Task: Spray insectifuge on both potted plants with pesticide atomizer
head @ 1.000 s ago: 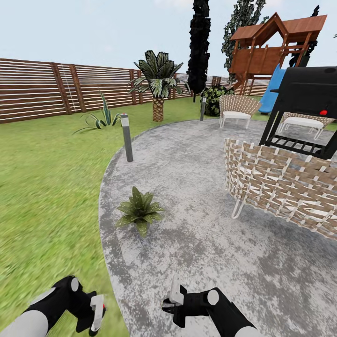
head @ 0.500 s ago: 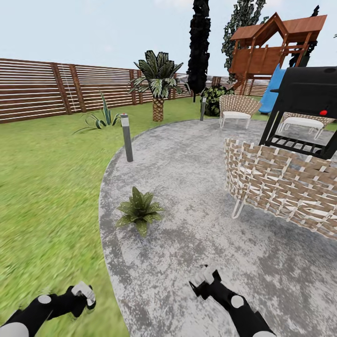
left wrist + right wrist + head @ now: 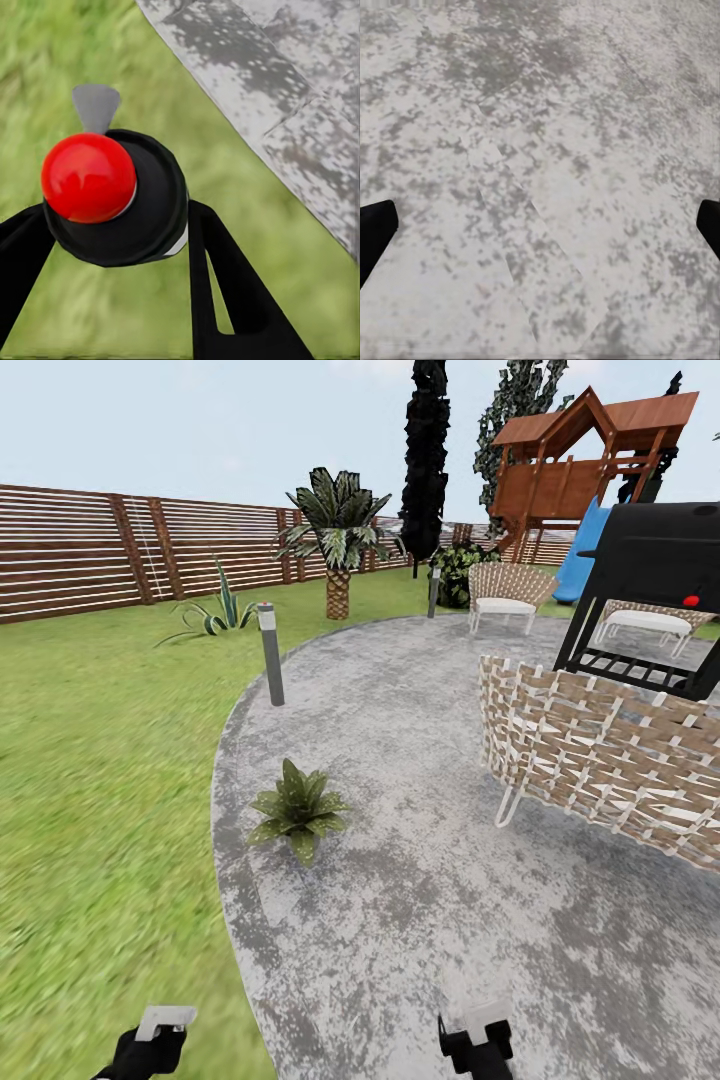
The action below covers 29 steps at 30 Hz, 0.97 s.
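One potted plant [image 3: 297, 810], a low rosette of pointed green leaves, stands on the grey gravel patio [image 3: 420, 880] near its left edge, well ahead of both arms. At the bottom left of the head view, over the lawn, my left gripper [image 3: 160, 1032] is low, with its own white piece [image 3: 166, 1017] showing at its tip. In the left wrist view the left gripper [image 3: 112, 240] is shut on the pesticide atomizer [image 3: 127, 199], whose red dot and dark round body sit between the black fingers [image 3: 225, 292]. My right gripper [image 3: 478, 1028] [image 3: 540, 225] is open over bare gravel.
A woven wicker chair [image 3: 590, 760] and a black grill [image 3: 650, 580] stand to the right. A grey bollard light [image 3: 270, 655] rises at the patio's left edge. A striped agave [image 3: 222, 610], a palm [image 3: 338, 540] and the slatted fence [image 3: 100, 550] lie beyond the lawn.
Both arms have dropped and pulled back toward the bottom edge of the head view, the left still holding the atomizer. The plant and the view have not shifted.
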{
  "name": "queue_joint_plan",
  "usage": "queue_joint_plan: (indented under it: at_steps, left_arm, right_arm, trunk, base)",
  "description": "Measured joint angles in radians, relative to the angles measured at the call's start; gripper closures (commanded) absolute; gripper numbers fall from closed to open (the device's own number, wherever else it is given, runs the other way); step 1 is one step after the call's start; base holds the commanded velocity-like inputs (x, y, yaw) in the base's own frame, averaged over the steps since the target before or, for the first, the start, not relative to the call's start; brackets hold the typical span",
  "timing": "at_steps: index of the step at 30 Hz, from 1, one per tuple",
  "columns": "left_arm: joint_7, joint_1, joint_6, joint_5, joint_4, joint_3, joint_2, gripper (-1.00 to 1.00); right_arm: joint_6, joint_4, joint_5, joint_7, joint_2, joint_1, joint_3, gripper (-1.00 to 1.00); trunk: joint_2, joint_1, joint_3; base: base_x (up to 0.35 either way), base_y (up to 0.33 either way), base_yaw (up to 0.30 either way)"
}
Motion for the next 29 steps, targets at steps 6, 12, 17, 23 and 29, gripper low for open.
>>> queue_joint_plan:
  at_steps: [6, 12, 17, 23, 29]
  left_arm:
    - [0.0, 0.01, -0.001, 0.0, 0.0, 0.001, 0.0, 1.0]
    - [0.0, 0.011, -0.001, 0.0, 0.0, 0.001, 0.0, 1.0]
    - [0.0, 0.011, -0.001, 0.0, 0.0, 0.001, 0.001, 1.0]
    - [0.0, 0.02, -0.001, -0.002, -0.001, 0.0, 0.001, 1.0]
    - [0.0, 0.023, -0.001, -0.002, -0.001, -0.001, 0.001, 1.0]
  right_arm:
    - [0.001, 0.016, 0.0, 0.001, -0.004, 0.017, 0.0, -1.0]
    - [0.001, 0.023, 0.0, 0.003, -0.004, 0.067, 0.0, -1.0]
    - [0.001, 0.023, 0.0, 0.003, -0.004, 0.08, 0.0, -1.0]
    - [0.001, 0.023, 0.0, 0.003, -0.004, 0.081, 0.0, -1.0]
    - [0.001, 0.023, 0.0, 0.003, -0.004, 0.081, 0.0, -1.0]
  trunk:
    - [0.0, 0.0, 0.0]
    - [0.0, 0.0, 0.0]
    - [0.0, 0.0, 0.0]
    - [0.0, 0.0, 0.0]
    - [0.0, 0.0, 0.0]
  base:
    - [0.0, 0.0, 0.0]
    - [0.0, 0.0, 0.0]
    - [0.0, 0.0, 0.0]
    - [0.0, 0.0, 0.0]
    - [0.0, 0.0, 0.0]
